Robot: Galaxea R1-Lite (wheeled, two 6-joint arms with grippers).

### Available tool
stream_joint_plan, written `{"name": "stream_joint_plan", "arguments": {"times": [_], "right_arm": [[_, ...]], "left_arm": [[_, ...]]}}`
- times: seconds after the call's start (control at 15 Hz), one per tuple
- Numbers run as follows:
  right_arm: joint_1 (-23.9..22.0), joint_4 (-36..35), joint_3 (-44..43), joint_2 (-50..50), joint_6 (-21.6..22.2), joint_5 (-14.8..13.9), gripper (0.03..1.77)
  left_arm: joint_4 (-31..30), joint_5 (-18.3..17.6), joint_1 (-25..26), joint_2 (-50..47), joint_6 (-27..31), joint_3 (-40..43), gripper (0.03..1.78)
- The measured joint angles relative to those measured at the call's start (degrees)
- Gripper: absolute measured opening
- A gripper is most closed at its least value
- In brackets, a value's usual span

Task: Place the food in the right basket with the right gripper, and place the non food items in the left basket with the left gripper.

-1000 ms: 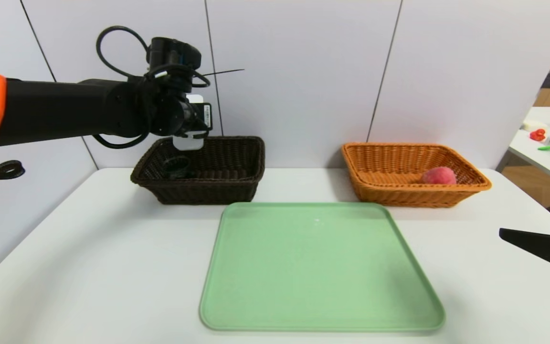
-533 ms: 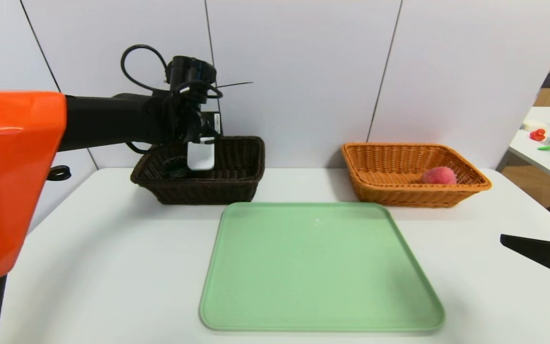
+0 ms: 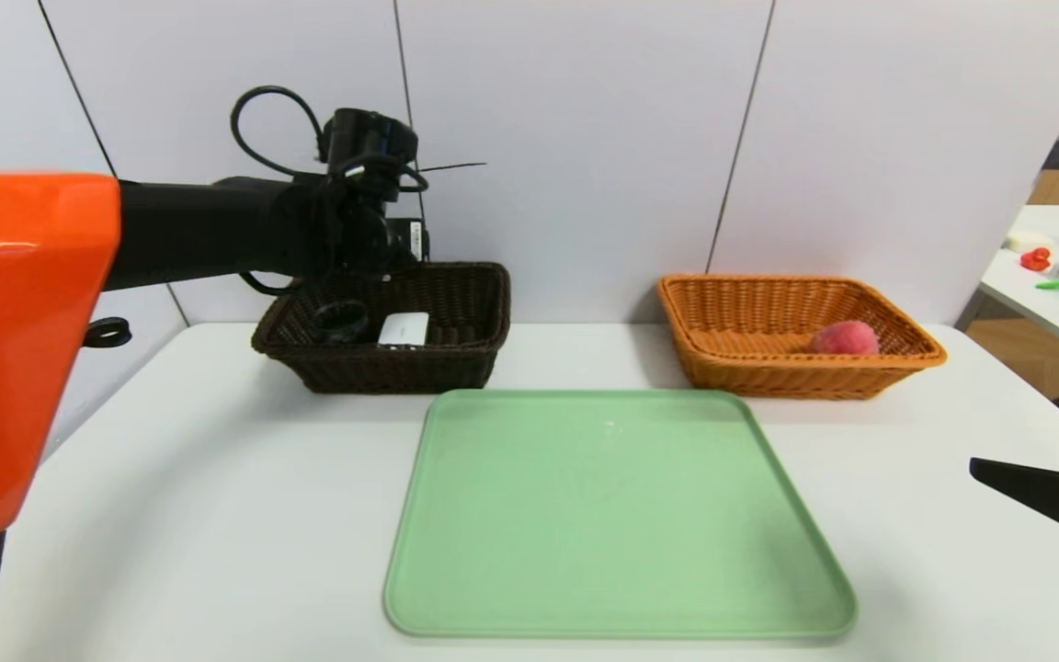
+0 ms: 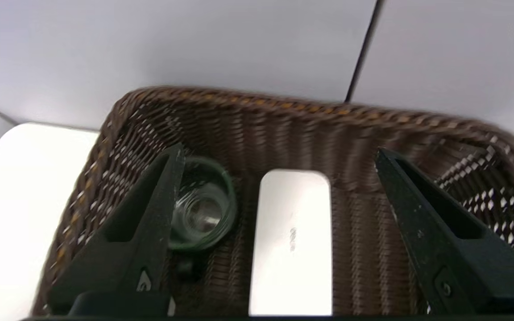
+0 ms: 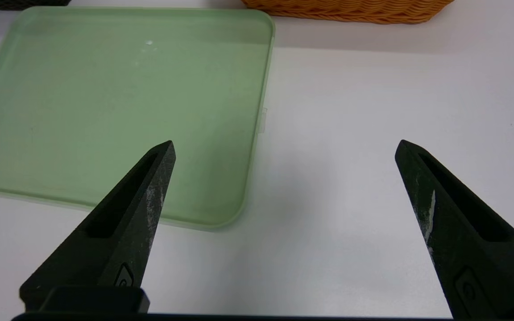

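Note:
My left gripper (image 3: 371,274) hangs over the dark brown left basket (image 3: 401,370), open and empty. In the left wrist view its jaws (image 4: 279,149) stand wide apart above the basket's floor (image 4: 359,232). The white flat device (image 3: 404,328) (image 4: 292,240) lies flat in that basket, beside the dark-tinted glass cup (image 3: 341,320) (image 4: 201,214). The pink-red peach (image 3: 846,338) rests in the orange right basket (image 3: 768,377). My right gripper (image 3: 1026,460) (image 5: 284,142) is open and empty, low over the table at the right edge.
A bare green tray (image 3: 612,515) (image 5: 105,89) lies in the middle of the white table, in front of both baskets. The orange basket's base (image 5: 350,11) shows beyond the right gripper. A side table with small items (image 3: 1053,276) stands at far right.
The left gripper opened and the white device dropped from its jaws to lie flat in the dark basket. The right arm barely moved.

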Motion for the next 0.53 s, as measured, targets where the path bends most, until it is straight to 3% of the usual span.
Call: {"name": "stream_joint_plan", "arguments": {"times": [0.2,0.53], "right_arm": [[0.06,-0.66,-0.24,0.63,-0.61,0.07,1.7],[0.57,-0.67,-0.09,1.57,-1.21,-0.04,1.7]], "left_arm": [[3.57,0.91,-0.06,-7.8,-0.5,9.2,1.58],[4.44,2.45,1.04,-25.64,-2.35,27.98,1.64]]}}
